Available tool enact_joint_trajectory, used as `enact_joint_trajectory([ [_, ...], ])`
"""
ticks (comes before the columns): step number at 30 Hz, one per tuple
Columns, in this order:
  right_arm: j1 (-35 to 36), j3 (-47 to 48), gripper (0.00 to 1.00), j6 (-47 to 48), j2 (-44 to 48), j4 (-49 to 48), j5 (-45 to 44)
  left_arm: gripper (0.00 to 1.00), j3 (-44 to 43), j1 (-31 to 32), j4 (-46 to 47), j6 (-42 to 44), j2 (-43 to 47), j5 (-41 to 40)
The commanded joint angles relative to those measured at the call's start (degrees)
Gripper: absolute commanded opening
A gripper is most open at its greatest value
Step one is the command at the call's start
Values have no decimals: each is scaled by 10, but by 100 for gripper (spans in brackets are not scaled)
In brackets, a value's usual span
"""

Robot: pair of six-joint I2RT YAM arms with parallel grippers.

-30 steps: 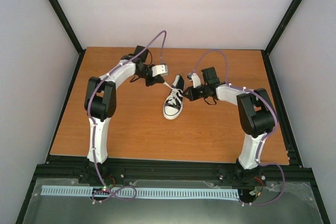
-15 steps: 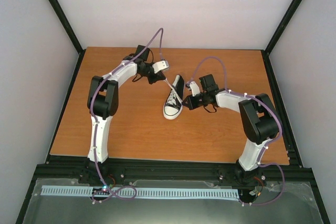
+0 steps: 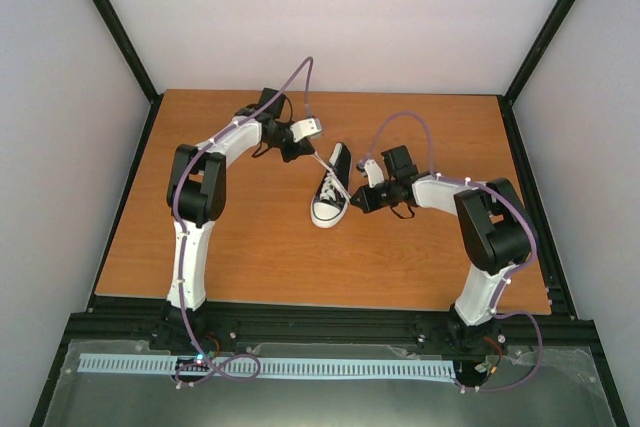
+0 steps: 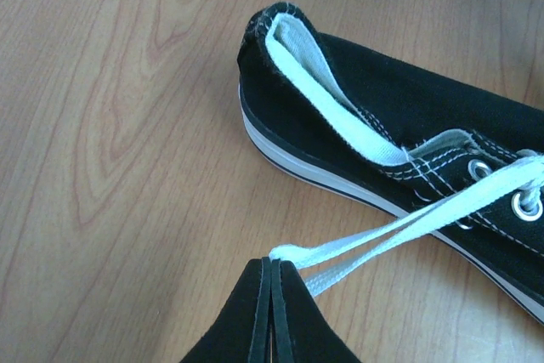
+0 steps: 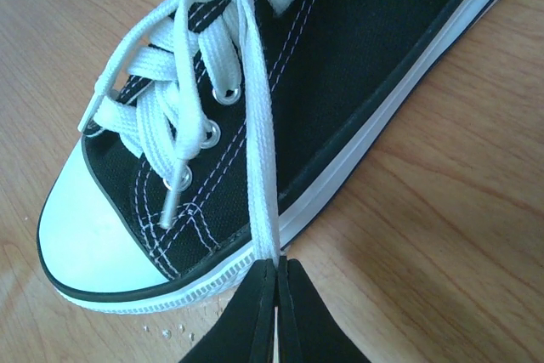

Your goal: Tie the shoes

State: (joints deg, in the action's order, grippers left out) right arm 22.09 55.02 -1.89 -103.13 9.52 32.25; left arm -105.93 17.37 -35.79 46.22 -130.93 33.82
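- The shoe point(image 3: 331, 195) lies near the middle of the table point(image 3: 240, 257). Seen from above, its toe cap points to 6 o'clock and its heel to 12 o'clock.
- Left pincer point(image 4: 274, 266): jaws pressed together, clamped on the left lace strand point(image 4: 408, 220). It sits at 11 o'clock from the shoe, just off the heel.
- Right pincer point(image 5: 276, 266): jaws pressed together, clamped on the right lace strand point(image 5: 259, 150). It sits at 3 o'clock from the shoe, low beside the sole near the toe cap.
- Change over the last second:
  - The left pincer has drawn slightly further out toward 11 o'clock.
  - The right pincer has moved down along the side of the shoe toward the toe cap.
  - The shoe has kept its place, apart from a slight turn.
  - Both grips are unchanged.
- Result: each strand now runs straight and taut from the top eyelets to its pincer.
- Assessment: this is a tensioning step, and the laces are held under control at both ends. The loops of a bow are visible. The crossing at the top eyelets cannot be read clearly, but most of the tying appears to be done.
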Motion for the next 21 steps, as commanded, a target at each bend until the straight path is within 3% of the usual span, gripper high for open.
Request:
enact_joint_trajectory([
  [1,-5,-20,3,0,-13,35,-2,1,0,-15,36,18,-11,-36],
  [21,-12,-53,3,-13,-11,17,11,1,24,-19,41,44,-10,-45],
])
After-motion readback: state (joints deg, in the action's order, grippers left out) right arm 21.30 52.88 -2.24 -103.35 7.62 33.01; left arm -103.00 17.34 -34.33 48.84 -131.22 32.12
